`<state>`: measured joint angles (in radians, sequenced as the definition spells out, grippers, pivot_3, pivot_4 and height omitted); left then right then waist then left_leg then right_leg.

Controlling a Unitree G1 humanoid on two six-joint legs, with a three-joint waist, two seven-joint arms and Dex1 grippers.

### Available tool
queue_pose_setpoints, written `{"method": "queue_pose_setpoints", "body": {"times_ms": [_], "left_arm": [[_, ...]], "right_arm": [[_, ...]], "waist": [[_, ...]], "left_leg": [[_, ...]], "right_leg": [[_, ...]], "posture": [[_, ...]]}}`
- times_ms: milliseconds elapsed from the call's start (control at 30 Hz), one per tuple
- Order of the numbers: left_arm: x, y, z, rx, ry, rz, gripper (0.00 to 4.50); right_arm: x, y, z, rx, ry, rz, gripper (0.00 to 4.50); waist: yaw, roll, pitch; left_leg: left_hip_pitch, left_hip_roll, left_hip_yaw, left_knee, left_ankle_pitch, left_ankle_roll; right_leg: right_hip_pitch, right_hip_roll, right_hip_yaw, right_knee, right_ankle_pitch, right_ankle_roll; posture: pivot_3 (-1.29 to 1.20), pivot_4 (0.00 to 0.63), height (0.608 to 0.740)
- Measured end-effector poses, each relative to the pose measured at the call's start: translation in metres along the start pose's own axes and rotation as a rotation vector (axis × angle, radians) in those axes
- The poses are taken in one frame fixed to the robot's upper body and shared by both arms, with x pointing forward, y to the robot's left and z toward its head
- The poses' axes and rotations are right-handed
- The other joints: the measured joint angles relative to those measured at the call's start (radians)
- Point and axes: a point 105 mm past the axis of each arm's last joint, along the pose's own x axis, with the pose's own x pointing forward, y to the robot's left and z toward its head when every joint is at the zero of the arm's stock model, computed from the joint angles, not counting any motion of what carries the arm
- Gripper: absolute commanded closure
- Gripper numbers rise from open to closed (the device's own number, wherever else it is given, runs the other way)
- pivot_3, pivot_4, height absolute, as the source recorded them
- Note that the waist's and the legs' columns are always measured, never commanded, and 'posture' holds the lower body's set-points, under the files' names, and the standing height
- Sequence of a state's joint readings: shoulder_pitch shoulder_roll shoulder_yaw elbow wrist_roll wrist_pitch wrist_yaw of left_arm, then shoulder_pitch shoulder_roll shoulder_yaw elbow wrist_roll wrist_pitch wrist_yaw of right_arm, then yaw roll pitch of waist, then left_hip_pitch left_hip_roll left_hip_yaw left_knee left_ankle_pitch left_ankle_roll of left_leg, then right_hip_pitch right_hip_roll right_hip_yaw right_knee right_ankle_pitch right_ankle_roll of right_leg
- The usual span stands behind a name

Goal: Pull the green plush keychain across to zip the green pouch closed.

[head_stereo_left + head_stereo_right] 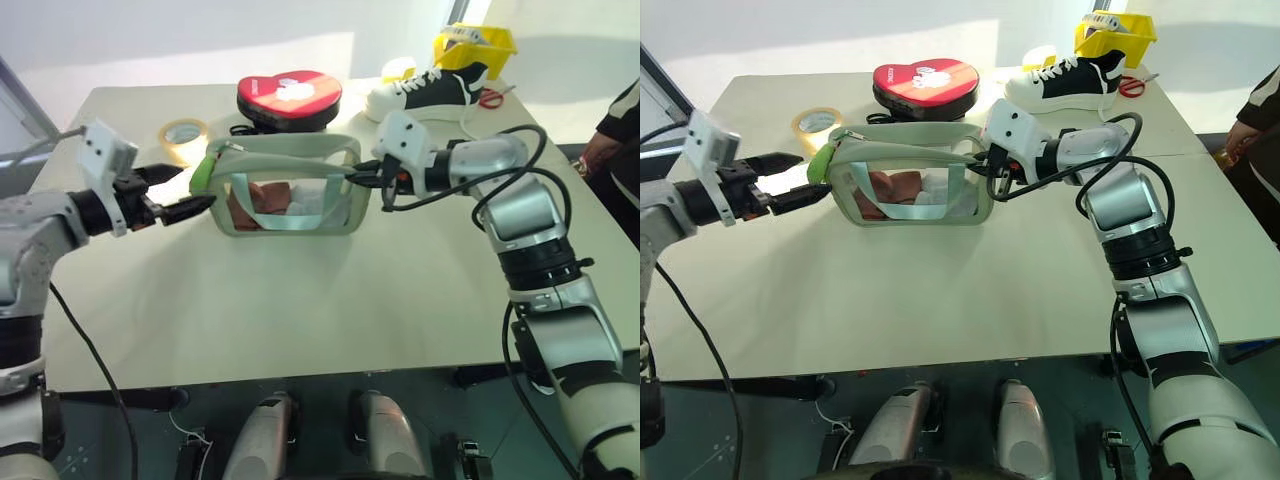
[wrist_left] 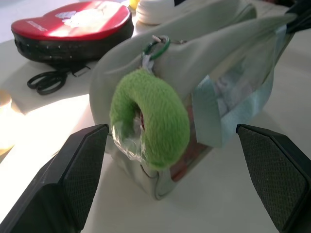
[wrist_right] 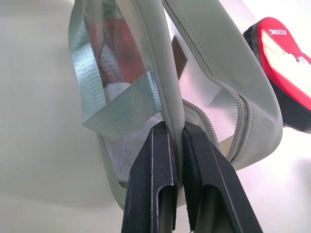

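While the green pouch (image 1: pixel 287 190) stands mid-table (image 1: pixel 330 290), the right gripper (image 3: pixel 177 141) pinches its end wall, as the right wrist view shows. The left wrist view shows the green plush keychain (image 2: pixel 150 119) hanging at the pouch's other end, before the left gripper (image 2: pixel 170 160), whose fingers (image 2: pixel 80 162) stand wide apart.

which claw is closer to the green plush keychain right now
Left. The open left claw sits right beside the green plush keychain, not gripping it; the right claw is shut on the green pouch at its far end.

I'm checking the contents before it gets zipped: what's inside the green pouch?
Through the green pouch's clear window show something red and something white, behind a teal strap. What they are, and anything deeper inside, is hidden.
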<state>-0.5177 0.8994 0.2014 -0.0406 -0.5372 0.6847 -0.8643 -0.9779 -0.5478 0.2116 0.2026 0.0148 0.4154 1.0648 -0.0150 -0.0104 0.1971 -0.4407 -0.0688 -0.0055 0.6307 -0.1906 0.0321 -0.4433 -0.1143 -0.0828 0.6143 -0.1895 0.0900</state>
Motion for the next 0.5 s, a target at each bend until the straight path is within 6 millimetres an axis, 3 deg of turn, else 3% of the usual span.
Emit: {"method": "queue_pose_setpoints", "body": {"times_ms": [67,300,400,500], "left_arm": [[0.001,0.005,-0.001,0.024,0.004,0.036,0.9],[0.007,0.012,0.006,0.037,-0.038,0.066,4.4],[0.008,0.014,0.005,0.032,-0.035,0.069,4.47],[0.008,0.016,0.017,0.035,-0.064,0.063,4.47]], "right_arm": [[0.0,0.0,0.0,0.002,0.001,0.0,4.5],[0.002,0.001,0.002,0.01,-0.003,0.004,4.5],[0.002,0.001,0.002,0.011,-0.004,0.005,4.5],[0.002,0.001,0.002,0.011,-0.005,0.005,4.5]], "waist": [[0.001,0.0,0.0],[0.001,0.0,0.0],[0.001,0.0,0.0],[0.003,0.0,0.0]], "left_leg": [[0.0,0.0,0.0,0.0,0.0,0.0],[0.0,0.0,0.0,0.0,0.0,0.0],[0.0,0.0,0.0,0.0,0.0,0.0],[0.0,0.0,0.0,0.0,0.0,0.0]], "right_leg": [[0.0,0.0,0.0,0.0,0.0,0.0],[0.0,0.0,0.0,0.0,0.0,0.0],[0.0,0.001,0.0,0.0,0.0,0.0],[0.0,0.001,0.0,0.0,0.0,0.0]], "posture": [[0.0,0.15,0.74],[0.0,0.15,0.74],[0.0,0.15,0.74],[0.0,0.15,0.74]]}}
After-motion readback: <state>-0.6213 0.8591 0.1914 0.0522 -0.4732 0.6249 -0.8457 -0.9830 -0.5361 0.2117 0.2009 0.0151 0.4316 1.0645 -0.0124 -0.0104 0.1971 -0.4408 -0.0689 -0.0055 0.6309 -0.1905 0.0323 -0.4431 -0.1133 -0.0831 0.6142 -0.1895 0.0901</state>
